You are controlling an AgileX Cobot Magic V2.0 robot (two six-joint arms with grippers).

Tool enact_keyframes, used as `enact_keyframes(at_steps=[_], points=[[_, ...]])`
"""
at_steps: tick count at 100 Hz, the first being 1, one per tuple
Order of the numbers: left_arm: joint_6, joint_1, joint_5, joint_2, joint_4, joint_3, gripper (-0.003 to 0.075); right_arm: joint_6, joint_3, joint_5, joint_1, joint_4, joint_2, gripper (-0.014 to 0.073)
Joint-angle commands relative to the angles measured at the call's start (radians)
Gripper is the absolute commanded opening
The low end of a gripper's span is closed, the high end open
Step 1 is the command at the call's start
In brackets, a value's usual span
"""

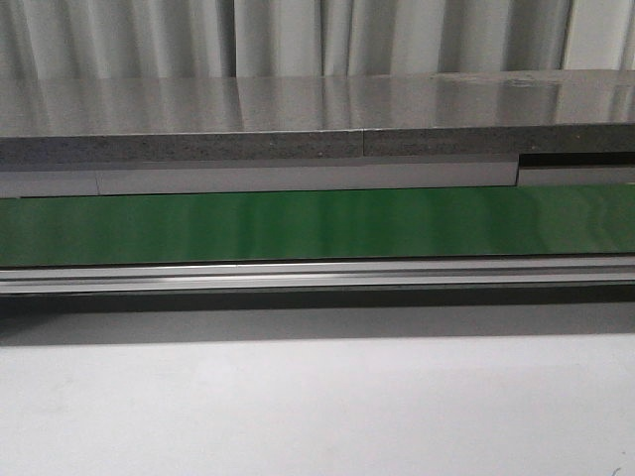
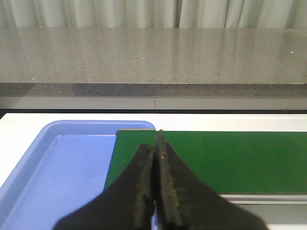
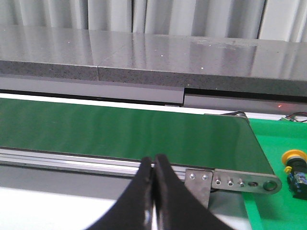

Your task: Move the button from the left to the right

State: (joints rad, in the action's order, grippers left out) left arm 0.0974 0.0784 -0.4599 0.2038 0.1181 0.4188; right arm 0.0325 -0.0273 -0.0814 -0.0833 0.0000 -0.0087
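A button [image 3: 294, 165] with a yellow-orange rounded top on a dark base shows only in the right wrist view. It stands on a green mat [image 3: 276, 143] just past the end of the green conveyor belt [image 3: 120, 129]. My right gripper [image 3: 154, 162] is shut and empty. It hangs over the belt's metal rail, well short of the button. My left gripper [image 2: 154, 143] is also shut with nothing in it, above the seam between a blue tray [image 2: 62, 167] and the belt [image 2: 216, 158]. Neither gripper appears in the front view.
The green belt [image 1: 317, 226] runs across the front view with an aluminium rail [image 1: 317, 275] along its near edge. A grey stone counter [image 1: 298, 119] and curtains stand behind it. White tabletop [image 1: 317, 407] lies in front. A bolted metal bracket [image 3: 240, 181] ends the rail.
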Motion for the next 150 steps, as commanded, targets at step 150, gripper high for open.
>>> enact_keyframes(at_steps=[150], points=[[-0.088,-0.091,0.423,-0.239,-0.177,-0.418,-0.0020,-0.001,0.015,0.075,-0.002,-0.010,-0.022,-0.0067]])
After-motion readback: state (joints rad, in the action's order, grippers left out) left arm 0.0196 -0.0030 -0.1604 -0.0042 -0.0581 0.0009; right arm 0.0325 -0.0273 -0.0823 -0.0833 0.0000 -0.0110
